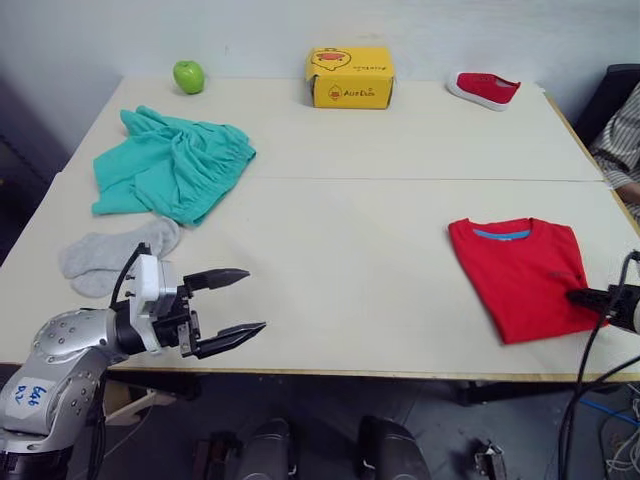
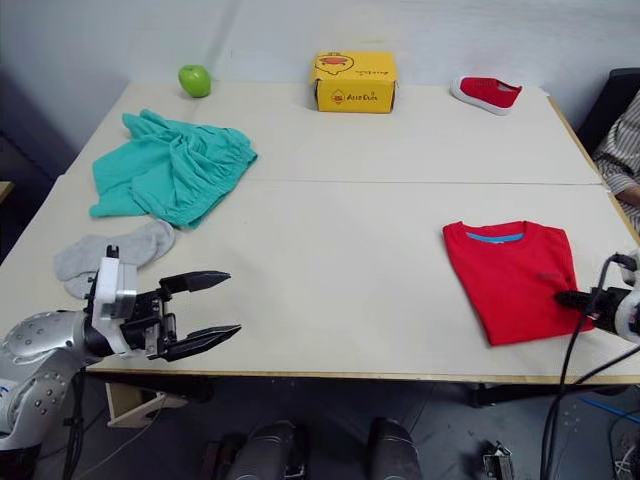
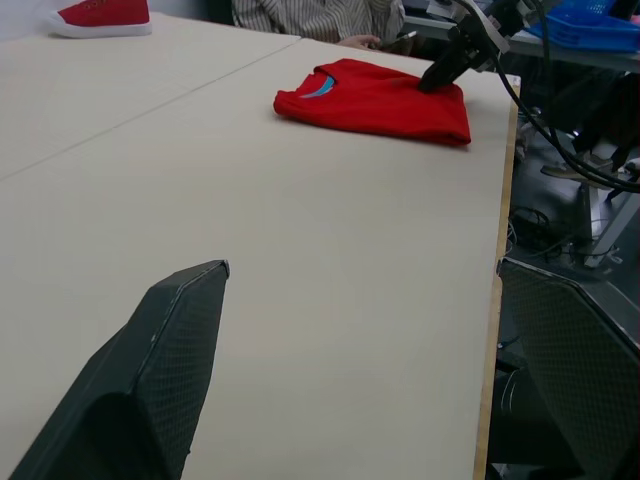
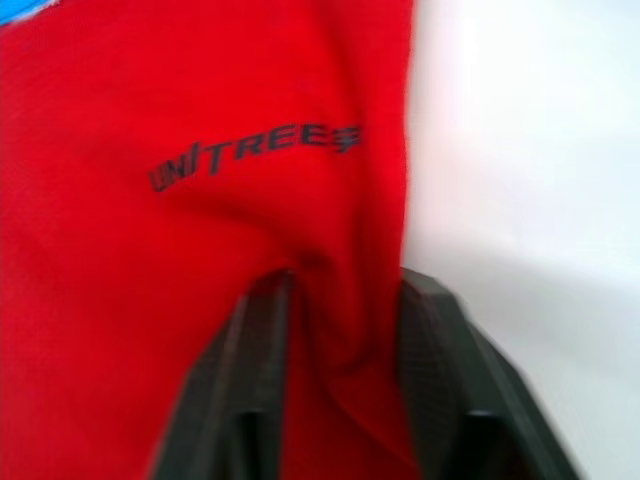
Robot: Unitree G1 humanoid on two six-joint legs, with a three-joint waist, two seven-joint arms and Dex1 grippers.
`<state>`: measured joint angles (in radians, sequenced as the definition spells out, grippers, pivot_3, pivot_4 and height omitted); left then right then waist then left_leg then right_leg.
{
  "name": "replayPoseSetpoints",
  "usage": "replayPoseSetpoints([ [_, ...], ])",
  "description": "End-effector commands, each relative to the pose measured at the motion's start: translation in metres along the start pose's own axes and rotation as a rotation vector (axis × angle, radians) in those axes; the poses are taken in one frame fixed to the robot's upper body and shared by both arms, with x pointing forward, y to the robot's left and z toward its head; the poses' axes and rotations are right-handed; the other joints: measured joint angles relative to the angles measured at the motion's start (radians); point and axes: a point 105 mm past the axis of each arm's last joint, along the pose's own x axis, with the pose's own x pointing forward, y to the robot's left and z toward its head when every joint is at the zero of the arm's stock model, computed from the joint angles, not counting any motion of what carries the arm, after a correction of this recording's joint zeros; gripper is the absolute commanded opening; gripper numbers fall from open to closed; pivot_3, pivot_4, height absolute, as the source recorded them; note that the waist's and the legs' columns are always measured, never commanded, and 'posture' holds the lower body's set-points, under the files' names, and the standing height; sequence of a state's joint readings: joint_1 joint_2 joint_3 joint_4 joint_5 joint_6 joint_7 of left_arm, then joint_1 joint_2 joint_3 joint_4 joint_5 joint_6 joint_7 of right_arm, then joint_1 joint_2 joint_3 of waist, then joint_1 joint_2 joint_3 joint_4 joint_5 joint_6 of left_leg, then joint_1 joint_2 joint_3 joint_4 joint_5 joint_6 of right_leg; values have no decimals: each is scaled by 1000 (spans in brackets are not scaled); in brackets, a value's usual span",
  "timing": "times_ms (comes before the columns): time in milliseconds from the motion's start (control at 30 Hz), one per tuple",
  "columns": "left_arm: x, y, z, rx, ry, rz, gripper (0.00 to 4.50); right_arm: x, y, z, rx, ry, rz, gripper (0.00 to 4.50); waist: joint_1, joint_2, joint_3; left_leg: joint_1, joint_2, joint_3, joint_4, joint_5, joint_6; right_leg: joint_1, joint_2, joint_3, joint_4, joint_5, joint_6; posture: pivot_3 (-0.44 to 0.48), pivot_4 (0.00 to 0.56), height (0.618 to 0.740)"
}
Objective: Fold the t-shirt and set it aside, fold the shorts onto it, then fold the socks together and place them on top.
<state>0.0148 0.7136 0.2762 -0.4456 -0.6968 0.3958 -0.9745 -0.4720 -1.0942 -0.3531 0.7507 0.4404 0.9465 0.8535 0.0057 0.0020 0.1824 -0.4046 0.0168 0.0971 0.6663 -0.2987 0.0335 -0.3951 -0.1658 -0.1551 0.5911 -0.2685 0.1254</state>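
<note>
The red t-shirt (image 1: 520,275) lies folded into a rectangle at the table's right front, its blue inner collar toward the back. My right gripper (image 1: 577,296) reaches in from the right edge and is partly open at the t-shirt's right side; the right wrist view shows red fabric (image 4: 340,230) bunched between the two fingers, near the dark print. The teal shorts (image 1: 170,165) lie crumpled at the back left. In front of them the grey socks (image 1: 110,255) rest overlapping each other. My left gripper (image 1: 255,300) hovers open at the front left, just right of the socks, holding nothing.
Along the far edge of the table (image 1: 350,220) stand a green apple (image 1: 188,76), a yellow box (image 1: 350,77) and a small red shoe (image 1: 484,89). A person's striped sleeve (image 1: 622,150) shows at the right side. Cables hang by the right arm.
</note>
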Motion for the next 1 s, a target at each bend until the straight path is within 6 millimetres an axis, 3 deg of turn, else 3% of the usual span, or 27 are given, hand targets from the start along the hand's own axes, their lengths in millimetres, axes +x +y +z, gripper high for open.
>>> replayPoseSetpoints([
  [33,-1,-3,8,27,-27,11,4500,-37,3,47,-188,-208,11,2751,0,4,1,0,0,1,0,0,0,0,0,1,0,0,0,0,150,740],
  [133,-3,-4,4,22,-18,18,4500,-42,21,63,-377,-341,84,2751,-9,5,1,1,0,2,0,0,0,0,1,1,0,0,1,0,150,740],
  [167,-3,-3,4,21,-18,20,4500,-41,28,65,-431,-383,111,2569,-11,5,1,1,1,2,0,0,-1,0,2,1,0,0,1,0,150,740],
  [333,3,-7,3,15,-25,17,4500,-11,57,44,-585,-441,201,1023,-8,5,1,3,4,3,-1,1,-3,0,3,2,1,0,0,0,150,740],
  [433,4,-5,3,25,-29,33,4500,13,56,25,-632,-447,168,51,-4,5,1,3,3,3,0,1,-3,0,3,2,1,0,0,0,150,740],
  [533,6,-2,5,35,-32,47,4500,27,50,13,-651,-453,126,51,2,6,1,2,1,2,0,2,-1,0,2,4,1,0,1,0,150,740],
  [700,11,-2,7,49,-36,49,4500,38,20,1,-593,-457,-4,51,1,6,1,3,0,3,0,2,0,0,2,6,1,1,1,0,150,740],
  [900,7,1,6,59,-27,66,4500,24,-20,8,-436,-548,-207,51,-10,6,1,4,0,3,0,3,-1,1,3,6,1,1,1,0,150,740],
  [1000,8,1,5,60,-27,70,4500,20,-30,9,-389,-563,-262,51,-8,6,1,4,0,3,0,3,-1,1,3,6,1,1,1,0,150,740],
])
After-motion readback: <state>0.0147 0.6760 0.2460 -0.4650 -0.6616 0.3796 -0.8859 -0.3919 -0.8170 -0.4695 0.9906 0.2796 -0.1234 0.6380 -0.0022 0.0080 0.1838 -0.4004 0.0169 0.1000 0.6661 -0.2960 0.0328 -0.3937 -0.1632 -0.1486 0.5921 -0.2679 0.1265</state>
